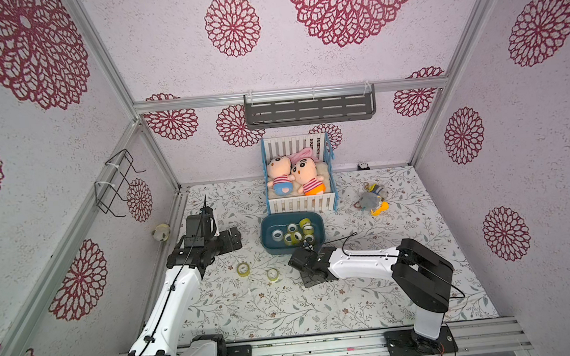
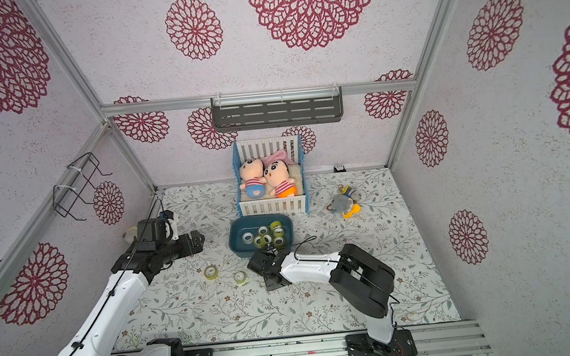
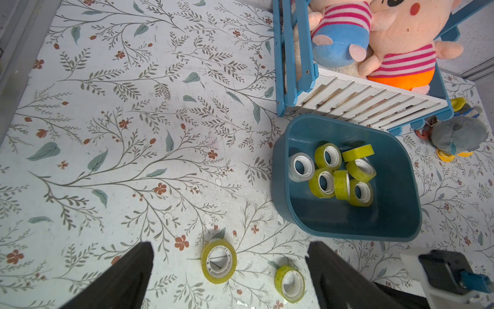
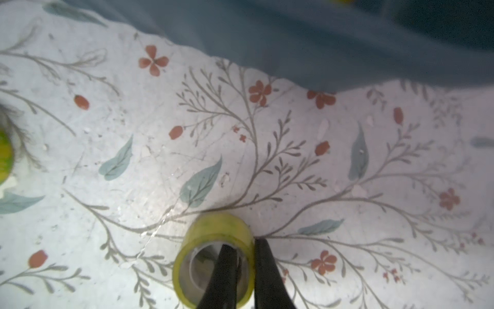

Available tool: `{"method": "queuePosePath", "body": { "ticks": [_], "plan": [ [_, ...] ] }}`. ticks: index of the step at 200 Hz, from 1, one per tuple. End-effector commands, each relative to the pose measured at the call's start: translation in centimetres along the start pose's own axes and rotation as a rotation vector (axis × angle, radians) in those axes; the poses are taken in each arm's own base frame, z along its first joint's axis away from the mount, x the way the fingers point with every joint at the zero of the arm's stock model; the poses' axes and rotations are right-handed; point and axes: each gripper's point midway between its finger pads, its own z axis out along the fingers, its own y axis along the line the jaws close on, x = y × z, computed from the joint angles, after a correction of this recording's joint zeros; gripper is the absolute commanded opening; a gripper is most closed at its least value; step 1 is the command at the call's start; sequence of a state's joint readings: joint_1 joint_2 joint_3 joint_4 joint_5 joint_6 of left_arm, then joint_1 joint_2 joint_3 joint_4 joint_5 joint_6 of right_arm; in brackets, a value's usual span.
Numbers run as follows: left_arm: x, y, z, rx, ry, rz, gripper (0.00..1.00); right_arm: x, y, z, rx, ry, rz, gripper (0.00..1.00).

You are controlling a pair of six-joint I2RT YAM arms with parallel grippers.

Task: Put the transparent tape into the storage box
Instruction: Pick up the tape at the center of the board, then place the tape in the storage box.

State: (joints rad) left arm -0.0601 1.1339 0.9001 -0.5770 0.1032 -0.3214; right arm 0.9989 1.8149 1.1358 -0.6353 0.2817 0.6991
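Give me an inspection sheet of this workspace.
Surface: floral-print tabletop.
Job's things: storage box holds seven tape rolls; two loose rolls lie on the tabletop.
Clutter: toy crib with two plush dolls; grey plush toy.
Claws: left claw open, empty; right claw shut on the wall of a third roll.
Cables: black cable along left arm; black loop at right arm.
Surroundings: flowered walls, grey slotted shelf, wire rack.

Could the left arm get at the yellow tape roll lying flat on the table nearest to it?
Probably yes. That tape roll lies with bare table around it, and the left gripper is open, with nothing between them. The right gripper, shut on another roll, is off to one side.
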Motion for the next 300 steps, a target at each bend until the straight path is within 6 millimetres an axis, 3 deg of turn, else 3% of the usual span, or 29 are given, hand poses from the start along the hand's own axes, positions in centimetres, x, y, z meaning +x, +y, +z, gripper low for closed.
{"method": "queuePosePath", "body": {
  "ticks": [1, 41, 91, 129, 155, 218, 260, 280, 300],
  "plan": [
    [-0.2, -0.3, 0.0, 0.014, -0.009, 0.006, 0.97, -1.6, -1.1, -2.8, 0.006, -0.080, 0.043, 0.04],
    [1.1, -2.4, 0.8, 0.096, 0.048, 0.028, 0.97, -3.3, -2.2, -7.1, -0.054, -0.191, 0.116, 0.00],
    [4.6, -8.8, 1.0, 0.296, 0.167, 0.144, 0.97, -6.8, -3.4, -11.5, -0.217, -0.276, 0.203, 0.01],
    [4.4, -9.3, 0.1, 0.312, 0.126, 0.169, 0.97, -11.0, -4.5, -12.9, -0.292, -0.336, 0.234, 0.06],
    [3.3, -8.0, -0.5, 0.233, 0.062, 0.180, 0.97, -13.7, -4.0, -11.5, -0.260, -0.314, 0.187, 0.05],
    [1.9, -4.9, -0.8, 0.050, -0.015, 0.184, 0.97, -18.6, -0.4, -6.2, -0.255, -0.248, 0.133, 0.02],
    [1.7, -2.2, 0.2, -0.107, 0.004, 0.164, 0.97, -20.0, 2.3, -2.5, -0.296, -0.186, 0.101, 0.03],
    [1.7, -2.2, 0.4, -0.097, 0.017, 0.156, 0.97, -20.3, 2.9, -0.7, -0.290, -0.156, 0.091, 0.06],
    [1.7, -2.3, 0.3, -0.092, 0.008, 0.156, 0.97, -20.4, 3.5, 0.6, -0.291, -0.130, 0.071, 0.15]
  ]
}}
